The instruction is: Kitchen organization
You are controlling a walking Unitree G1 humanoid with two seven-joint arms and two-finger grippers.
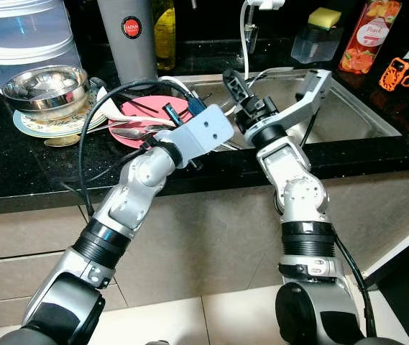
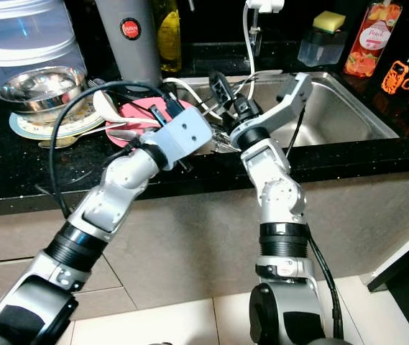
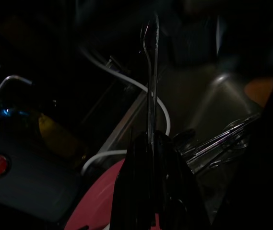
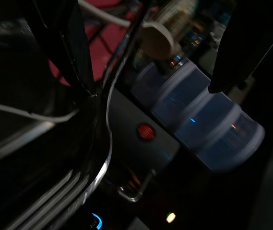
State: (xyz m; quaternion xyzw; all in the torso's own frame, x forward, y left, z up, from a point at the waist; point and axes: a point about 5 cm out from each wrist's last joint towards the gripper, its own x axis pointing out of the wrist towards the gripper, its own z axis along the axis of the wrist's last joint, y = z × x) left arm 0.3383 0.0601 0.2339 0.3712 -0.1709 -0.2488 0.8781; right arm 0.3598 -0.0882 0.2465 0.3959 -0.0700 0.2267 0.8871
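Black stone worktop (image 1: 17, 154) runs across the head camera's view, with a steel sink (image 1: 348, 108) set in toward its right end. A pink plate (image 1: 143, 118) carrying spoons sits on the worktop just left of the sink, and beside it, further left, a steel bowl (image 1: 46, 86) rests on a patterned plate. The left gripper (image 1: 182, 111) reaches over the pink plate. The right gripper (image 1: 234, 90) hangs over the sink's left front corner.

From the left wrist, the picture is dark. The fingers (image 3: 150, 182) are closed on a thin metal utensil (image 3: 151, 81) that stands straight up from them, above the pink plate's edge.

From the right wrist, two black fingers (image 4: 69, 43) stand wide apart, holding nothing. A fork (image 4: 78, 191) lies in the foreground, and a stacked clear container (image 4: 208, 129) is blurred behind.
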